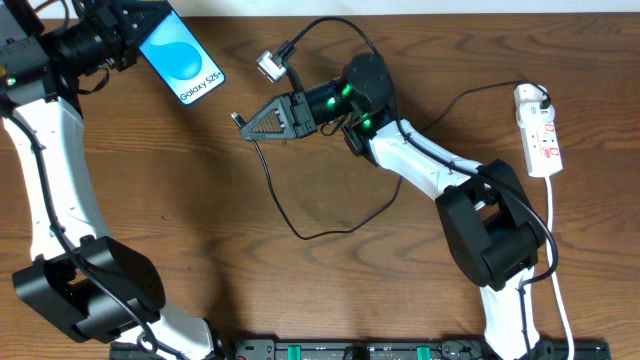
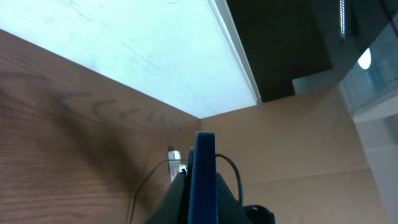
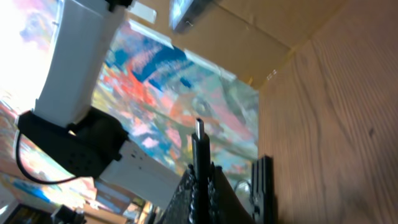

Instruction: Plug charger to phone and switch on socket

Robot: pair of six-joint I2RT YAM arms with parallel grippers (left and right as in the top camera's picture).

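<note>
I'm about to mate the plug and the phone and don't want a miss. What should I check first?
1. Grip on phone by left gripper: ok.
2. Grip on charger by right gripper, tip protruding: ok.
3. Tip aligned with phone's port: cannot tell.
4. Slack in cable: ok, loose loop.
5. Switch on socket: cannot tell.
</note>
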